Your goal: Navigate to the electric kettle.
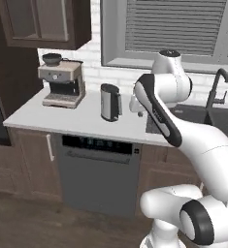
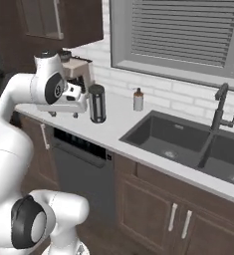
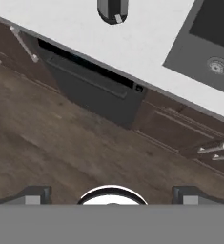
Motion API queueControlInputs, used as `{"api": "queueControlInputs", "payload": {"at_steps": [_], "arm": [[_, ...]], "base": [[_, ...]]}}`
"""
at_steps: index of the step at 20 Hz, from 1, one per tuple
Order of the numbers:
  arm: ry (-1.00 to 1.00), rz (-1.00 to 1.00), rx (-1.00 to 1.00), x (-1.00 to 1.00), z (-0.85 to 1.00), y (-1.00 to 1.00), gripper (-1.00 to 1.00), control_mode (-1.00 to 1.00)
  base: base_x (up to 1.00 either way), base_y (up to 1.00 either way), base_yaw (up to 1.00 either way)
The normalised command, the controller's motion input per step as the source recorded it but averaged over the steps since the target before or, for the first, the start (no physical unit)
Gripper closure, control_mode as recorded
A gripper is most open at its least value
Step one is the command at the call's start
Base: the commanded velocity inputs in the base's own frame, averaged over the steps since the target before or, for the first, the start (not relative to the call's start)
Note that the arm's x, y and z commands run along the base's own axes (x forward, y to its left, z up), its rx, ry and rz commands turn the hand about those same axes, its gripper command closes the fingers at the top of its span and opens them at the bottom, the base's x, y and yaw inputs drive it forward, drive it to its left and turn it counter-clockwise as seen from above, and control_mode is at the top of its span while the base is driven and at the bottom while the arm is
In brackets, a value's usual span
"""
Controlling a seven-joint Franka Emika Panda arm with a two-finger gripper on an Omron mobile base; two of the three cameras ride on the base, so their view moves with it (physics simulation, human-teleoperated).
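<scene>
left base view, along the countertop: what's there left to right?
espresso machine → electric kettle → sink → faucet. The soap bottle beside the kettle is mostly behind the arm, so I left it out.

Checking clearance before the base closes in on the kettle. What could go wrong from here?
1. The arm's raised hand hangs over the floor, still short of the electric kettle; more forward drive might knock it over.
2. The dishwasher front sits right below the kettle; the base could bump it.
3. The soap dispenser stands nearby, exposed to an arm swing.
</scene>
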Motion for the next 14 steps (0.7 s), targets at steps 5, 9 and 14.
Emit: {"api": "queueControlInputs", "payload": {"at_steps": [5, 9, 14], "arm": [[0.0, 0.0, 0.0, 0.0, 0.0, 0.0, -1.0, 1.0], [0.0, 0.0, 0.0, 0.0, 0.0, 0.0, -1.0, 1.0], [0.0, 0.0, 0.0, 0.0, 0.0, 0.0, -1.0, 1.0]], "base": [[0.92, 0.7, -0.34], [0.75, 0.45, -0.21], [0.69, 0.34, -0.21]]}}
